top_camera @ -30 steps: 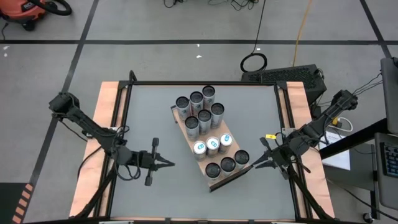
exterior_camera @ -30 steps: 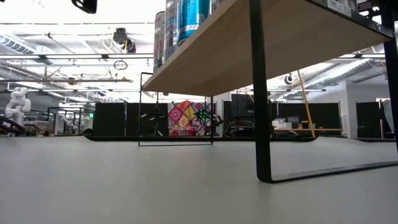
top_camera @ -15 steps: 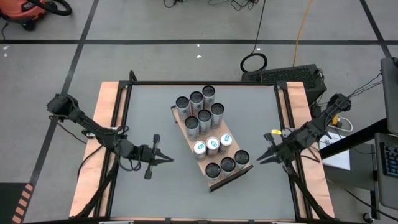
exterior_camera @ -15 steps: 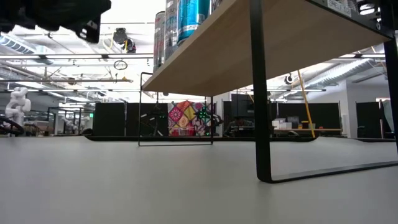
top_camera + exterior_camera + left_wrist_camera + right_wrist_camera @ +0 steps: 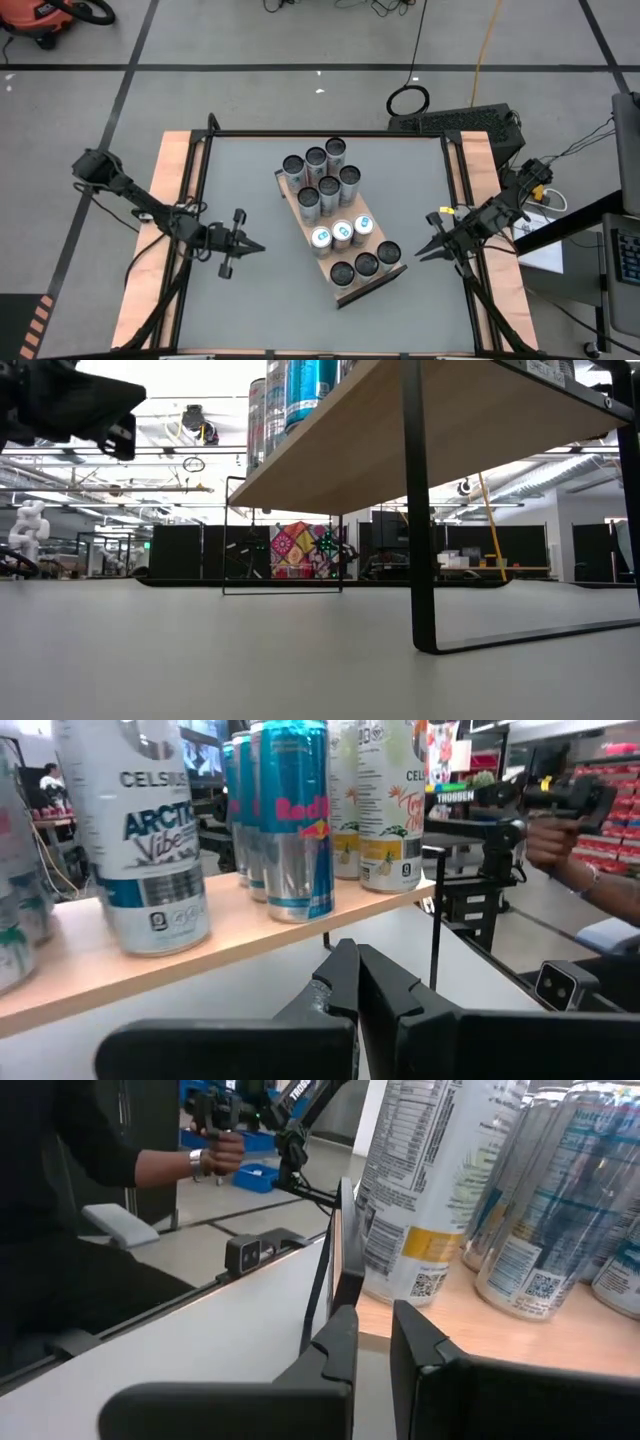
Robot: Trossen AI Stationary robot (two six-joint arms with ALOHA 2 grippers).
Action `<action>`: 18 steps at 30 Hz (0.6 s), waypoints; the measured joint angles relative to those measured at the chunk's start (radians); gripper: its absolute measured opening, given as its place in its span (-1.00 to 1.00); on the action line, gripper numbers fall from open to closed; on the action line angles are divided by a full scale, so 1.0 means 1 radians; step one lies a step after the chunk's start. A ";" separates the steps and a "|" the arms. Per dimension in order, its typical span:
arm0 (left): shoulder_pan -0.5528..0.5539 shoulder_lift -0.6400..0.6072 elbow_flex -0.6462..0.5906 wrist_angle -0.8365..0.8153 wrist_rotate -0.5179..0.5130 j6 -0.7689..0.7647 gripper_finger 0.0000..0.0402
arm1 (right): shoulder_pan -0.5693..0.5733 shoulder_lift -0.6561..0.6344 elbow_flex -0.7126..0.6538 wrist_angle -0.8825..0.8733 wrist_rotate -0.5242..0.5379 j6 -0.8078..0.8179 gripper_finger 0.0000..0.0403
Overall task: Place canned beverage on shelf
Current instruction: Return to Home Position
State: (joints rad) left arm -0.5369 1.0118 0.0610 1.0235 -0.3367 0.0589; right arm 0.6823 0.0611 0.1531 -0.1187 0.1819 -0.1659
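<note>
Both grippers are drawn back from the shelf since a second ago. The left gripper (image 5: 258, 248) is now nearer the table's left edge, and the right gripper (image 5: 422, 254) nearer its right edge. Shelf and cans are unmoved.

Shelf (image 5: 348, 290): set slantwise at mid-table (image 5: 240, 180), between the two grippers and apart from both. It is raised on thin black legs (image 5: 415, 510).

Contents, counted from above: twelve cans, all upright on the board.
- Far end: six dark-topped cans (image 5: 328, 187), packed in a tight cluster.
- Middle: three white-topped cans (image 5: 341, 232), in one row across the board.
- Near end: three more dark-topped cans, in one row just beside the white-topped row.

Labels noted from the left wrist: a blue can (image 5: 295, 820), a white can marked "Arctic" (image 5: 140, 830) and white-yellow cans (image 5: 390, 800) behind them. One white-yellow can is seen at the shelf's edge from the right wrist.

Left gripper: fingers (image 5: 340, 975) are pressed together, nothing held. Right gripper: fingers (image 5: 340, 1340) are parted by a narrow gap, nothing held.

A person's hand (image 5: 555, 838) is seen beyond the table, closed on a black handle.
</note>
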 joint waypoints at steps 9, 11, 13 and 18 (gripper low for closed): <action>0.000 -0.045 -0.054 0.037 0.012 0.024 -0.99 | 0.000 -0.058 -0.066 0.041 -0.005 0.016 -1.00; 0.000 -0.047 -0.055 0.039 0.023 0.052 -0.99 | 0.000 -0.059 -0.070 0.046 -0.007 -0.001 -1.00; 0.001 -0.051 -0.055 0.038 0.025 0.074 -0.99 | 0.000 -0.058 -0.070 0.041 -0.007 -0.008 -1.00; 0.001 -0.085 -0.055 0.009 0.025 0.086 -0.99 | 0.000 -0.058 -0.071 0.033 -0.007 -0.005 -1.00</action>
State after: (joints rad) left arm -0.5362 0.9269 0.0063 1.0330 -0.3115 0.1446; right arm 0.6823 0.0029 0.0826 -0.0858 0.1750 -0.1712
